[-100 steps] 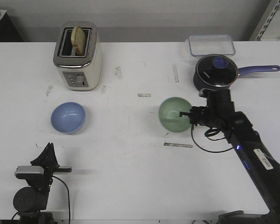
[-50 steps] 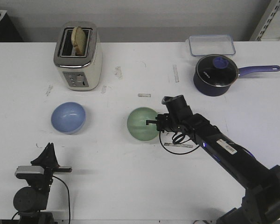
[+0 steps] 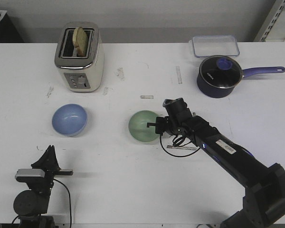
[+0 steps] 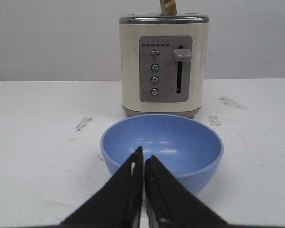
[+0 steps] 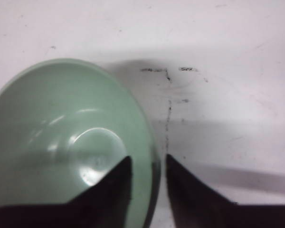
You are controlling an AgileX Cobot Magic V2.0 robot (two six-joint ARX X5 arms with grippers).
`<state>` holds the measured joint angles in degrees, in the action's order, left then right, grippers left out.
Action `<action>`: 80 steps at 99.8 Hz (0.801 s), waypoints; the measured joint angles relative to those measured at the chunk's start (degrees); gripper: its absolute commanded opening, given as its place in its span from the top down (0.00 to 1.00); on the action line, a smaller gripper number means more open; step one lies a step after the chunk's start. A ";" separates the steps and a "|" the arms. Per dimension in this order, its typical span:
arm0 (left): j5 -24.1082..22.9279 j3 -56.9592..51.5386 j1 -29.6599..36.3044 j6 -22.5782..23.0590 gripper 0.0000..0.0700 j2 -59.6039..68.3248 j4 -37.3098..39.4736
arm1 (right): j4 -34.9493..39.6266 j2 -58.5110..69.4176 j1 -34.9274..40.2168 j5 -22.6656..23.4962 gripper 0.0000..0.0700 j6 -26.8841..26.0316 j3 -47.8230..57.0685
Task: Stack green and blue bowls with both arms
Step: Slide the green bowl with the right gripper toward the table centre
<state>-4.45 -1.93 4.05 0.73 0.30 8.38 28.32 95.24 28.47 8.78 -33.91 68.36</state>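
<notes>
Nearest you, your left gripper (image 3: pixel 48 153) sits low at the front edge of the bench (image 3: pixel 133 190), its jaws pressed together on nothing; in the left wrist view the blue bowl (image 3: pixel 69 119) stands just ahead of the tips, apart from them. Your right gripper (image 3: pixel 155 127) reaches in near mid-bench and is opening around the rim of the green bowl (image 3: pixel 144 126), one finger inside, one outside (the right wrist view shows the wall between them). I cannot tell whether that bowl is lifted or resting on the bench. My read: the stack isn't made yet. The two bowls are well apart, the green one just being let go and the blue one untouched. Count: two bowls, one green and one blue; two arms. Farther back stand one toaster (image 3: pixel 79 57) with one slice in it, one lidded saucepan (image 3: pixel 220 74), one clear container (image 3: pixel 214 46)
</notes>
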 measured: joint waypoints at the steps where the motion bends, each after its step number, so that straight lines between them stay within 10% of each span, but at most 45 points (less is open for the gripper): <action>1: 0.00 0.00 0.00 0.00 1.00 0.00 0.00 | 0.00 -0.04 0.00 0.00 0.58 -0.02 0.00; 32: 0.00 0.00 0.00 0.00 1.00 0.00 0.00 | 0.02 -9.44 -1.66 -2.62 0.58 3.06 0.00; 46: 0.00 0.00 0.00 0.00 1.00 0.00 0.00 | -0.26 -14.34 -4.87 -6.21 0.68 11.43 -0.04; 59: 0.00 0.00 0.00 0.00 1.00 0.00 0.00 | -3.58 -20.31 -8.59 -11.58 0.99 20.52 -2.93; 80: 0.00 0.00 0.00 0.00 1.00 0.00 0.00 | -16.31 -33.00 -16.66 -14.82 1.00 31.58 -14.73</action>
<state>-4.45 -1.93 4.05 0.73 0.30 8.38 12.01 62.24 11.81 -6.04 -2.33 53.63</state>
